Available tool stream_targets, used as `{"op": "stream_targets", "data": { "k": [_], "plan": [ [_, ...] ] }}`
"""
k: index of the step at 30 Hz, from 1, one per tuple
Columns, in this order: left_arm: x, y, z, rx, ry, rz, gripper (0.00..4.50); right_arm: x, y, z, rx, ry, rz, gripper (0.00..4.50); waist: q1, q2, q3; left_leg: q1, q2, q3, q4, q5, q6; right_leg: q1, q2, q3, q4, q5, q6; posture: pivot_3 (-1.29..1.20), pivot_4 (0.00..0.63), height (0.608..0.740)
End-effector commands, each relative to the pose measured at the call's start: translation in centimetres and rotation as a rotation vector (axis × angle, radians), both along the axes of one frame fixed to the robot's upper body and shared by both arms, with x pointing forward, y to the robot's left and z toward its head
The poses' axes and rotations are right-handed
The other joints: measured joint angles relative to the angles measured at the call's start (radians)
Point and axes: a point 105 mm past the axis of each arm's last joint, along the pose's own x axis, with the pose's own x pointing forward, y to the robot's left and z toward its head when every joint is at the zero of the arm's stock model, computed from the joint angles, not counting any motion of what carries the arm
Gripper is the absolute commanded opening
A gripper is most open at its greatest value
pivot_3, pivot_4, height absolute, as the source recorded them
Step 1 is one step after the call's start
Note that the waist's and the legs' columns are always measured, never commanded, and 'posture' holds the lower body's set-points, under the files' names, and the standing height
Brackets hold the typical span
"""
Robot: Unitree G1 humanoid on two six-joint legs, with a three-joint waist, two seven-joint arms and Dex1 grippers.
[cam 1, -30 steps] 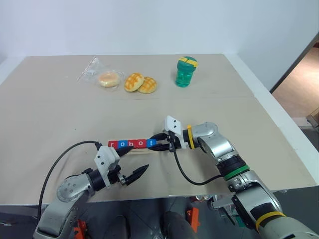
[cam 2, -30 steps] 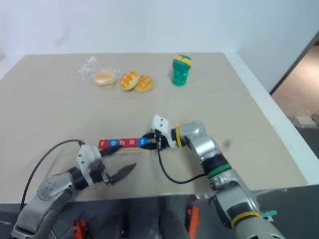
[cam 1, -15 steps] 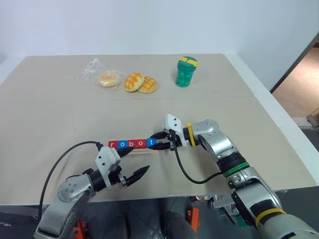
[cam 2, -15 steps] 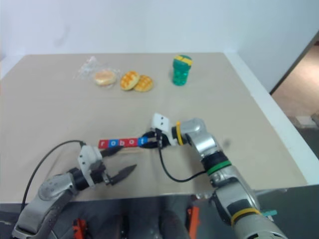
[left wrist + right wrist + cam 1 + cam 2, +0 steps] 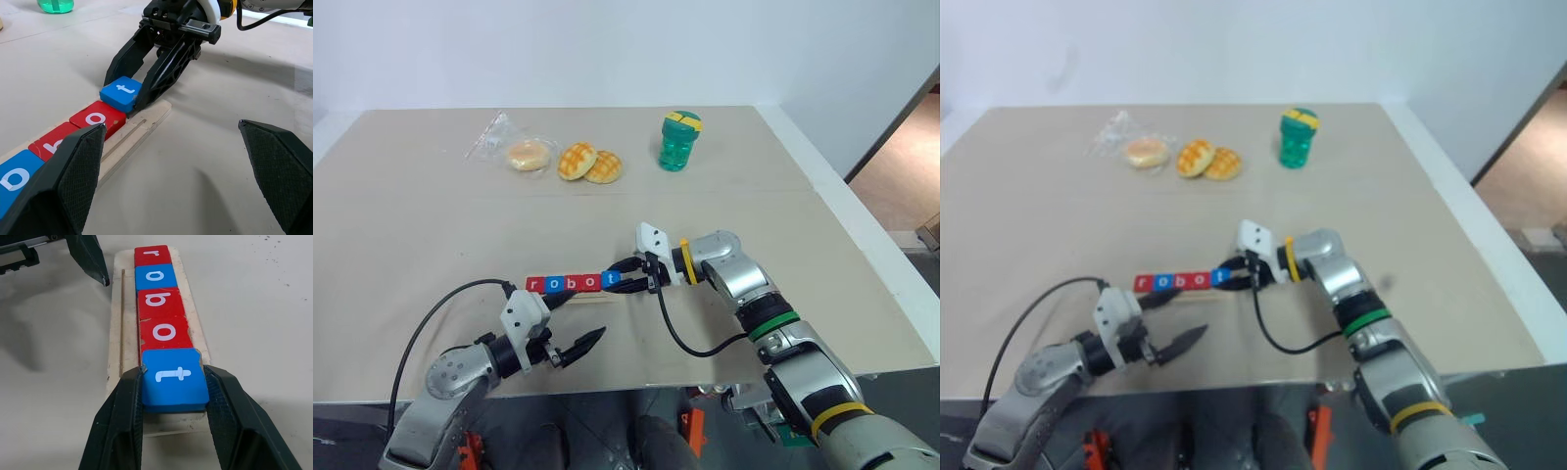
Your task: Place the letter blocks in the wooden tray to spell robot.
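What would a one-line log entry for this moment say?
right claw: shut on t block | tray: r-o-b-o seated | left claw: open

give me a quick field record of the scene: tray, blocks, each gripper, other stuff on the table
tray: wooden tray lying flat on the table
blocks: r, o, b, o seated in a row; blue t block at the end, tilted up
right gripper: shut on the t block's sides
left gripper: open, near the tray, holding nothing
other items: green bottle, two waffle buns, bagged bun at the far side

green bottle (image 5: pixel 678 141), 2 waffle buns (image 5: pixel 588 164), bagged bun (image 5: pixel 526 154)
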Motion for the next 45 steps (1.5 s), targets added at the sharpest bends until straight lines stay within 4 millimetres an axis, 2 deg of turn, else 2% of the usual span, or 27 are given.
{"op": "stream_targets", "data": {
  "k": [1, 14, 37, 45],
  "plan": [
    [-0.11, -0.09, 0.74, -0.007, -0.035, -0.001, 4.50, 0.22, 0.38, 1.25, 0.011, -0.041, 0.035, 1.71, 0.000, 0.000, 0.000, 0.000, 0.000, 0.000, 0.000, 0.000, 0.000, 0.000, 0.000, 0.000, 0.000, 0.000, 0.000, 0.00, 0.150, 0.740],
    [-0.04, -0.12, 0.59, -0.003, -0.029, 0.000, 4.50, 0.37, 1.02, 1.25, 0.008, -0.049, 0.053, 1.71, 0.000, 0.000, 0.000, 0.000, 0.000, 0.000, 0.000, 0.000, 0.000, 0.000, 0.000, 0.000, 0.000, 0.000, -0.001, 0.00, 0.150, 0.740],
    [0.01, -0.18, 0.49, 0.005, -0.032, 0.007, 4.50, 0.52, 0.91, 1.04, 0.001, -0.041, 0.054, 1.71, 0.000, 0.000, 0.000, 0.000, 0.000, 0.000, 0.000, 0.000, 0.000, 0.000, 0.000, 0.000, 0.000, 0.001, -0.002, 0.00, 0.150, 0.740],
    [0.26, -0.07, 0.80, -0.029, -0.027, 0.032, 4.50, 0.34, 1.05, 1.81, 0.009, -0.045, 0.075, 1.71, 0.000, 0.000, 0.000, 0.000, 0.000, 0.000, 0.000, 0.000, 0.000, 0.000, 0.000, 0.000, 0.000, 0.001, -0.002, 0.00, 0.150, 0.740]
  ]
}}
